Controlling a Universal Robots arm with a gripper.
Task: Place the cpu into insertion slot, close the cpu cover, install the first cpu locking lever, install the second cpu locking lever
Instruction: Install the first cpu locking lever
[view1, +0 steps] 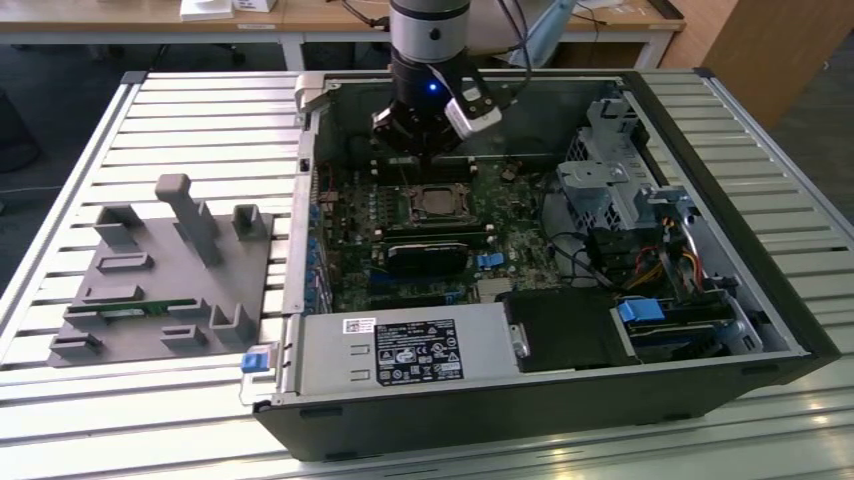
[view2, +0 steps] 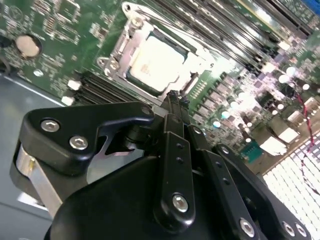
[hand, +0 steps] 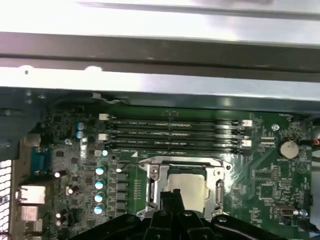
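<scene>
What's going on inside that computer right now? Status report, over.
End effector shut, holding nothing. Cpu seated, cpu cover down around it, end effector close by. Nothing in the way.

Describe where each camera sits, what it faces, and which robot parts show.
Exterior view: off the arm, looking down into the computer case; arm and claw show.
First wrist view: on the wrist, facing the motherboard; claw shows.
Second wrist view: on the wrist, facing the cpu past the claw.
All share the cpu.
</scene>
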